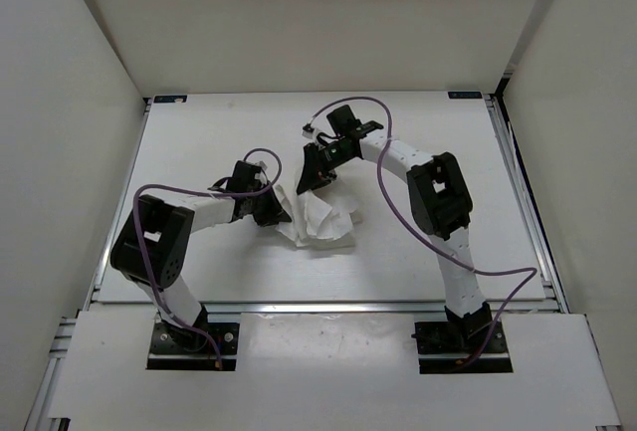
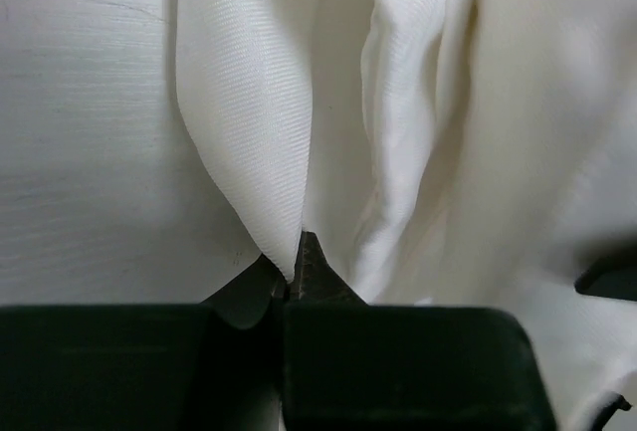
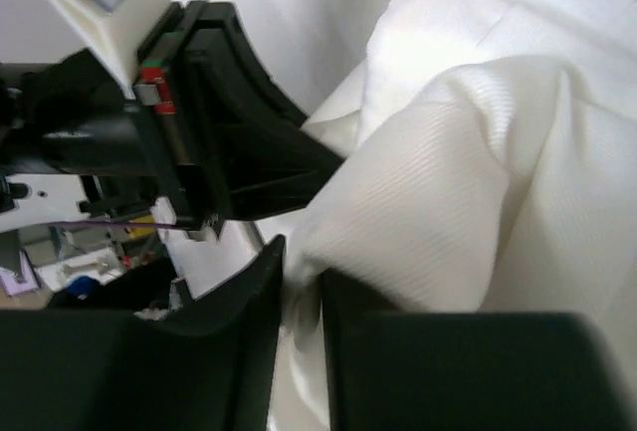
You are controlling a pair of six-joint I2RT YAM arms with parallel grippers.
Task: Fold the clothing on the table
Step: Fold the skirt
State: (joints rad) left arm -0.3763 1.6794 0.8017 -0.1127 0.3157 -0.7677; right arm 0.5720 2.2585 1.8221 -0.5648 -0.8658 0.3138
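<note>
**Now: both grippers on the bunched clothing, mid-table**

Top view, from the bottom of the frame up. The left arm (image 1: 159,242) bends at lower left and the right arm (image 1: 438,197) at centre right, both reaching towards the middle. The clothing (image 1: 323,224) lies crumpled in a small white heap just below frame centre on the table (image 1: 219,132). The left gripper (image 1: 271,207) touches the heap's left edge, and the right gripper (image 1: 317,177) is at its upper edge. White walls (image 1: 60,73) close in the sides and the top of the frame.

Left wrist view: the left gripper (image 2: 297,267) has its fingers pressed together, pinching the tip of a hanging fold of the clothing (image 2: 249,103) at bottom centre. Bare table (image 2: 90,132) fills the left of the frame.

Right wrist view: the right gripper (image 3: 299,282) has a narrow gap between its fingers with a fold of the clothing (image 3: 478,182) in it. Can't tell if it is clamped. The black body of the left gripper (image 3: 229,142) sits at upper left, close by.
</note>
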